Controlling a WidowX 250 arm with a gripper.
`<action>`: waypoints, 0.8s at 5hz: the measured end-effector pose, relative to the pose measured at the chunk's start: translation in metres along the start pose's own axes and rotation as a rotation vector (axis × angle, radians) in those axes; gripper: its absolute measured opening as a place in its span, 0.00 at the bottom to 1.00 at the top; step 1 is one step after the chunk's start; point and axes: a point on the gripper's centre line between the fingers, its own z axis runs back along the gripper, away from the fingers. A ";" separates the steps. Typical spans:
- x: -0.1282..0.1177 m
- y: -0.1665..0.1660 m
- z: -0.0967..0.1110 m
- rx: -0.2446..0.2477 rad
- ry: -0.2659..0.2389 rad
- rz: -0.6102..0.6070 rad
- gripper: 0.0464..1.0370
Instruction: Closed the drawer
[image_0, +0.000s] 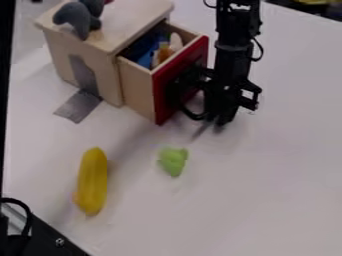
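1. Centrally, near the top, a wooden drawer (137, 82) with a red front (162, 92) stands partly pulled out of a small wooden cabinet (110, 82).
2. Inside the drawer lie blue, orange and whitish items (164, 51), too blurred to name.
3. The black pincer (214, 121) hangs down just beside the red front, low over the white worktop (267, 175); whether it stands wide or narrow, I cannot tell.
4. On the cabinet's top sits a grey soft toy (77, 19).
5. Nearer the camera, a long yellow toy (93, 180) lies to the left of a light green one (174, 161).
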 end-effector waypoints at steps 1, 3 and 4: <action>-0.002 0.003 0.000 -0.011 0.001 0.015 0.20; 0.000 0.026 0.002 -0.023 -0.011 0.075 0.20; 0.005 0.053 0.006 -0.029 -0.034 0.140 0.20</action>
